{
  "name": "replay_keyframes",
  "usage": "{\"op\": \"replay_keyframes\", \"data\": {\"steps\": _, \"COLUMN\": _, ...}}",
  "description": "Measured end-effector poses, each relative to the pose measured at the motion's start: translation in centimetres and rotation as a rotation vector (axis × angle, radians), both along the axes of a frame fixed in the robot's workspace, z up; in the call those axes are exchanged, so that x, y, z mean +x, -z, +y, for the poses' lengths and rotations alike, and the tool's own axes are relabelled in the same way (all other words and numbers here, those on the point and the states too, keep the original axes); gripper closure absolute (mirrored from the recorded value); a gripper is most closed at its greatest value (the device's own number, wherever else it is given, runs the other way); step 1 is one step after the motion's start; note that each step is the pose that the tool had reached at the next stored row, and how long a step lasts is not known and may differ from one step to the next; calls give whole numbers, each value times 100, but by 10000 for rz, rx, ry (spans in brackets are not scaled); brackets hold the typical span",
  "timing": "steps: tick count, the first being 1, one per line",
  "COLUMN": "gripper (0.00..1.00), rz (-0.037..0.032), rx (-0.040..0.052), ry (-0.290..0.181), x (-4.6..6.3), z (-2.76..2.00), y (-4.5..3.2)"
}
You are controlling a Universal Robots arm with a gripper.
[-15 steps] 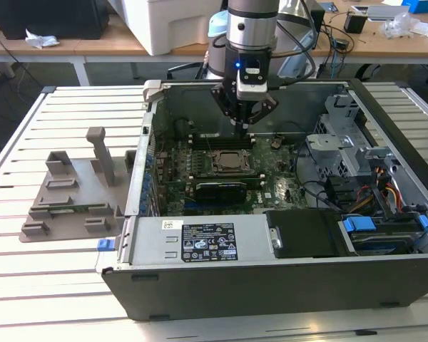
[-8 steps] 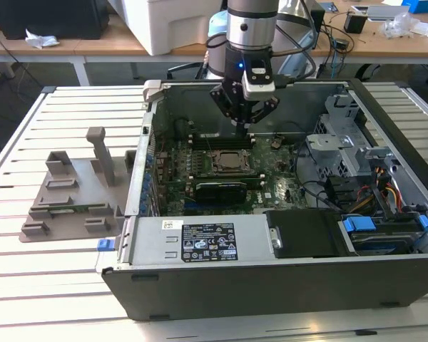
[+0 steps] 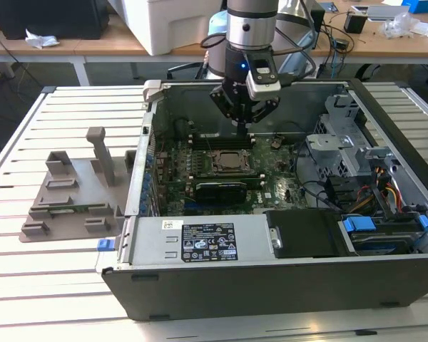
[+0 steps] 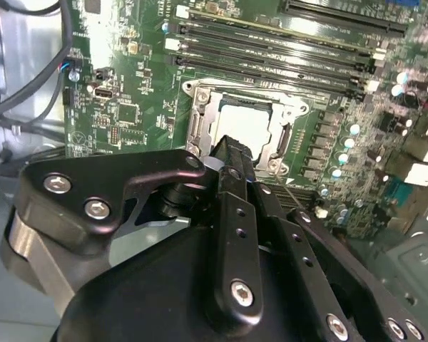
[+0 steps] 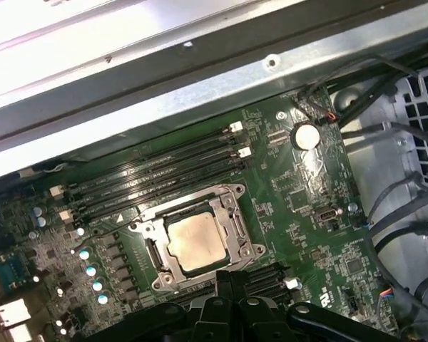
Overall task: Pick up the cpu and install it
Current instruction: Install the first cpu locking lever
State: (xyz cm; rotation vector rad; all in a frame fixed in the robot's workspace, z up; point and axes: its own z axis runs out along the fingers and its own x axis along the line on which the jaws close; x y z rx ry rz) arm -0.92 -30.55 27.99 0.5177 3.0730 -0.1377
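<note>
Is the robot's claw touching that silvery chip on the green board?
Apart. In the first wrist view the cpu shows its whole top bare, and the gripper stops short of its edge.

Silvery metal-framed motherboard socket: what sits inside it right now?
The small square silvery-topped cpu lies inside the silvery metal socket frame, top uncovered. The black hand covers the frame's nearest edge in the first wrist view; beneath the chip is hidden.
</note>
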Motion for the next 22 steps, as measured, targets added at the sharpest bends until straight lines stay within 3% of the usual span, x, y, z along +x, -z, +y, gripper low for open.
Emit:
{"op": "replay_keyframes", "data": {"steps": 7, "gripper": 89, "rz": 0, "rx": 0, "ry": -1056, "x": 0, "z": 0, "y": 0}}
{"op": "replay_keyframes", "data": {"steps": 10, "gripper": 89, "rz": 0, "rx": 0, "ry": -2079, "x": 0, "z": 0, "y": 0}}
{"op": "replay_keyframes", "data": {"steps": 12, "gripper": 89, "rz": 1, "rx": 9, "ry": -2313, "x": 0, "z": 0, "y": -1}}
{"op": "replay_keyframes", "data": {"steps": 13, "gripper": 89, "rz": -9, "rx": 83, "ry": -2341, "x": -1, "z": -1, "y": -2}}
{"op": "replay_keyframes", "data": {"steps": 14, "gripper": 89, "rz": -48, "rx": 399, "ry": -2376, "x": 0, "z": 0, "y": 0}}
{"op": "replay_keyframes", "data": {"steps": 22, "gripper": 89, "rz": -15, "rx": 432, "ry": -4060, "x": -1, "z": -1, "y": 0}}
